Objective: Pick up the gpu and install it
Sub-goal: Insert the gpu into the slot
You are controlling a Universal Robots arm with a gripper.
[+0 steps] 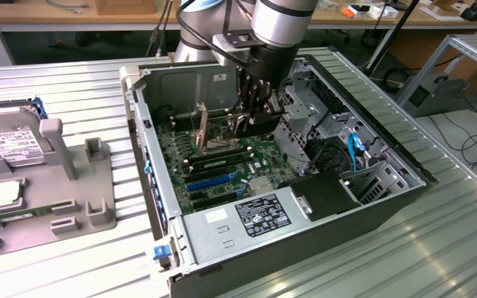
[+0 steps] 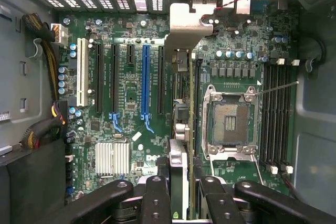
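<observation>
Open black-and-silver computer case (image 1: 363, 205) lies on ribbed metal bench (image 1: 72, 87); green motherboard (image 2: 131, 124) inside, studded with slots, blue slot (image 2: 146, 80), finned silver heatsink (image 2: 112, 158), square CPU socket (image 2: 231, 123).

Gripper (image 2: 178, 192) black, jointed, lowered into case above motherboard. Fingers (image 2: 157, 195) partly closed, pinching gpu (image 2: 181, 129) edge-on between them.

Gpu: thin dark card, silver bracket (image 2: 185, 24) at end toward slotted rear wall of case. Long axis parallel to blue slot, card standing on edge just beside it, between blue slot and CPU socket.
</observation>
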